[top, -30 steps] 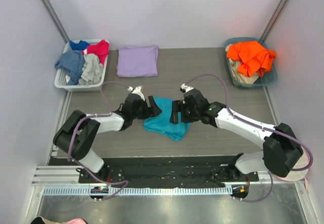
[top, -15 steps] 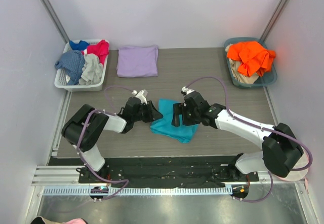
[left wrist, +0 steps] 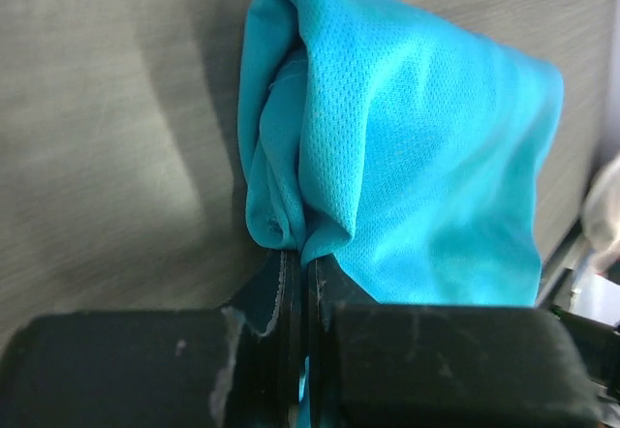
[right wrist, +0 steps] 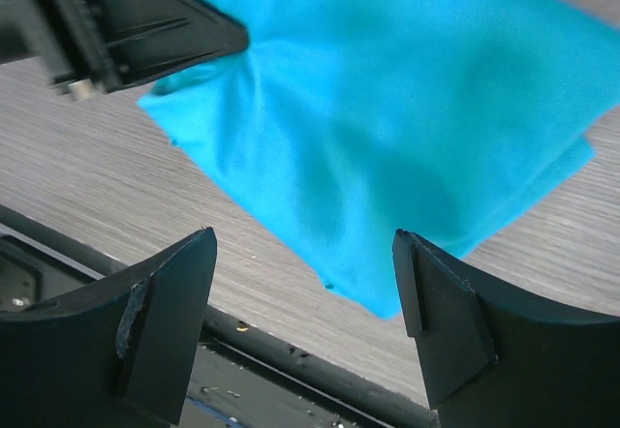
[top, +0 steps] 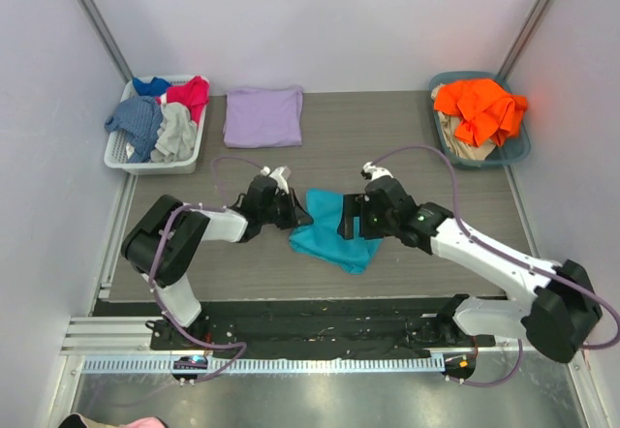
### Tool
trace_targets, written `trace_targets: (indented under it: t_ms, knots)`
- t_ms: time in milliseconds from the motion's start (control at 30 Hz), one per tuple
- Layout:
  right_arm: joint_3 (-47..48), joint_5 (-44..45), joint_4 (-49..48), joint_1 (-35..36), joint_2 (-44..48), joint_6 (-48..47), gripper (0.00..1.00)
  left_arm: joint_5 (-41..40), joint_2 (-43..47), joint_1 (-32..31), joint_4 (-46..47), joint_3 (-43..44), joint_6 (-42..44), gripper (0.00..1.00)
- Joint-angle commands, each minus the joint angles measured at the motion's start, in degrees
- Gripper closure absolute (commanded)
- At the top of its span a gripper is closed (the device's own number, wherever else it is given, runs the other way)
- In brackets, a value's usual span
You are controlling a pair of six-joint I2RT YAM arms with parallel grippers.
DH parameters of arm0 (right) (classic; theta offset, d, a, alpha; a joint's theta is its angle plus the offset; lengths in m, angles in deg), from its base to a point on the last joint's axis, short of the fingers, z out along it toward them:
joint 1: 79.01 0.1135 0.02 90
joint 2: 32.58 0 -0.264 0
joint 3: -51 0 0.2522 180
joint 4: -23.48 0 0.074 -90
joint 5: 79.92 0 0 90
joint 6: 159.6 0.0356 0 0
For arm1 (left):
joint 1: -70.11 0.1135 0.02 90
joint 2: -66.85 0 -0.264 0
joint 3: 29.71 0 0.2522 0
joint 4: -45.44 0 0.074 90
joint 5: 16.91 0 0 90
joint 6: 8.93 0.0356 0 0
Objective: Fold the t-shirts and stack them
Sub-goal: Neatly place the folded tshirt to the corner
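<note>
1. Closest to the arm bases, the teal t-shirt lies mid-table as a folded but rumpled bundle, its edges not squared.
2. The left gripper is clenched on that shirt's left edge. In the left wrist view its jaws are pressed together with a fold of the mesh cloth pinched between them.
3. The right gripper hangs over the shirt's right part with its jaws spread wide, grasping nothing.
4. Farther back, the lavender t-shirt lies flat in a tidy folded rectangle, well apart from the teal one.
5. At the far corners stand a white basket of red, blue and grey garments on the left, and a blue-green bin holding an orange garment on the right.
6. The task looks roughly half done. The lavender shirt appears finished. The teal one seems to need a last tidy fold and then a carry onto the lavender one, since no stack exists yet.
</note>
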State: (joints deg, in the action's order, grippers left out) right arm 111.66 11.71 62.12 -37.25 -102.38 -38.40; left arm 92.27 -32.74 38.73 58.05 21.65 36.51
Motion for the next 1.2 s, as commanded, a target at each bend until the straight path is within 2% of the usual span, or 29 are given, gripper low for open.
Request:
trace_targets:
  t_ms: [0,167,367,633,767,1100,1167]
  knots:
    - [-0.9,4.7,3.2,0.0,7.7,2.4,0.18,-3.2,0.0,-0.1,-15.3,9.7,7.5,1.0]
    - [-3.5,5.7,5.5,0.0,11.0,3.1,0.18,-4.2,-6.8,-0.1,-21.2,22.2,10.8,1.0]
    - [-5.9,5.5,5.7,0.0,11.4,3.7,0.18,-2.8,-16.8,-0.1,-23.2,35.2,11.8,1.0]
    - [-7.6,6.4,5.1,0.0,10.3,4.4,0.18,-4.9,-28.8,-0.1,-23.8,53.8,10.0,1.0]
    - [-7.8,7.6,4.8,0.0,9.8,4.7,0.18,-8.0,-34.8,-0.1,-25.5,63.3,9.5,1.0]
    - [-9.6,6.2,1.8,0.0,6.7,5.5,0.18,-16.1,-52.4,2.8,-36.9,96.9,10.7,1.0]
    - [-10.2,6.1,1.0,-0.1,6.3,5.8,0.18,-17.8,-54.3,3.5,-37.2,99.1,10.7,1.0]
